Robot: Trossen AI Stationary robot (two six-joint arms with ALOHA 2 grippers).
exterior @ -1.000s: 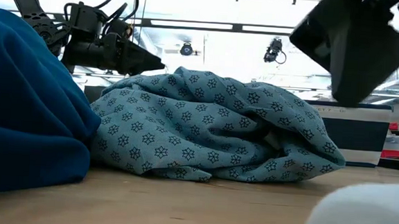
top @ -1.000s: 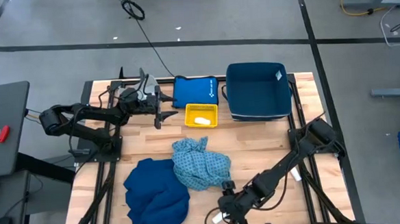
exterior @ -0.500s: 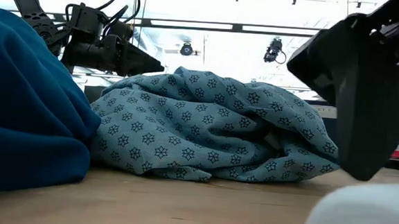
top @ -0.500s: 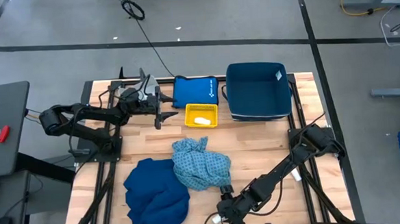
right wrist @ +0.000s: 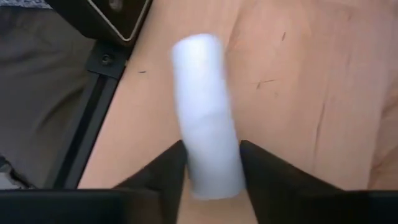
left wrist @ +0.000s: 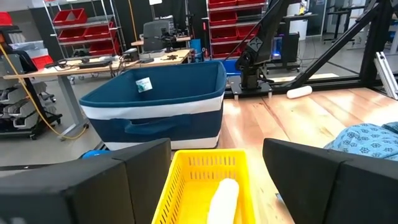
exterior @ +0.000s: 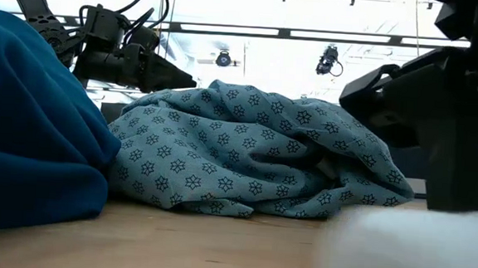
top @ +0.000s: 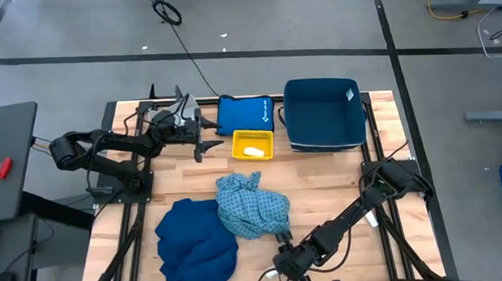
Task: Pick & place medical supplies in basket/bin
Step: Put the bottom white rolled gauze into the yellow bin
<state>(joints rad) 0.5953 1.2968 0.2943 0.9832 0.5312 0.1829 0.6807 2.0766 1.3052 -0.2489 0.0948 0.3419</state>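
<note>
Two cloths (top: 253,206), three white rolls (right wrist: 205,146).

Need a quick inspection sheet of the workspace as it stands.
Surface: light wooden table top, scuffed.
Job's things: patterned light-blue cloth beside plain dark-blue cloth; white roll at near edge; another white roll in small yellow basket; dark-blue bin.
Clutter: flat blue pouch.
Grippers: right gripper open, straddling the roll; left gripper open, facing the basket.
Cables: black cable on floor.
Surroundings: red-bin shelves.
</note>
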